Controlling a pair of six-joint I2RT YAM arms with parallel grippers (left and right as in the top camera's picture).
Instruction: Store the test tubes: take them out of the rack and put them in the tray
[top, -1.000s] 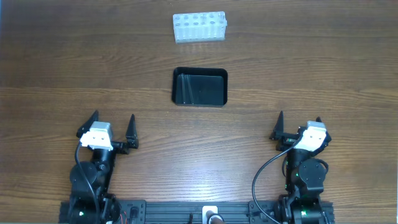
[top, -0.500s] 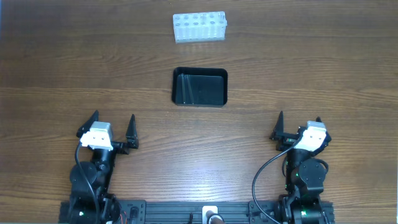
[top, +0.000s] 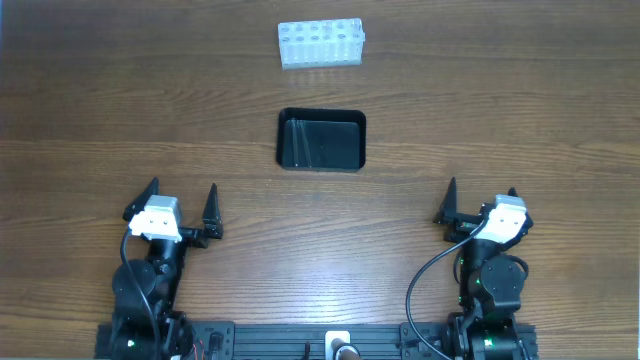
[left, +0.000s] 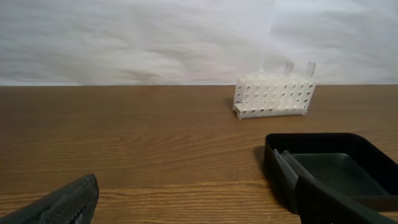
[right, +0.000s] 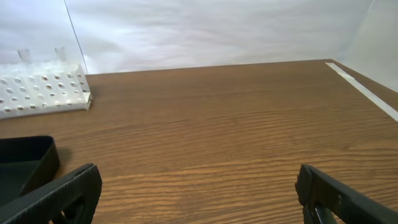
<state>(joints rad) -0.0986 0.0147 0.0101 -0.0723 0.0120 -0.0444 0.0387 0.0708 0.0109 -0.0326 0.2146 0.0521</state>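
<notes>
Jaws check: left jaws and right jaws both spread apart, well above surface (top: 320, 230) by arm bases. Further out we see black tray (top: 281, 150) mid-surface, then white rack (top: 320, 44) near far edge, two test tubes (left: 310, 67) upright inside.

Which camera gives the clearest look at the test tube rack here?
The left wrist view: the whole rack stands side-on, two tubes rising above it. The right wrist view cuts the rack off at the picture's edge. The top view shows it from above, tubes hard to tell.
</notes>
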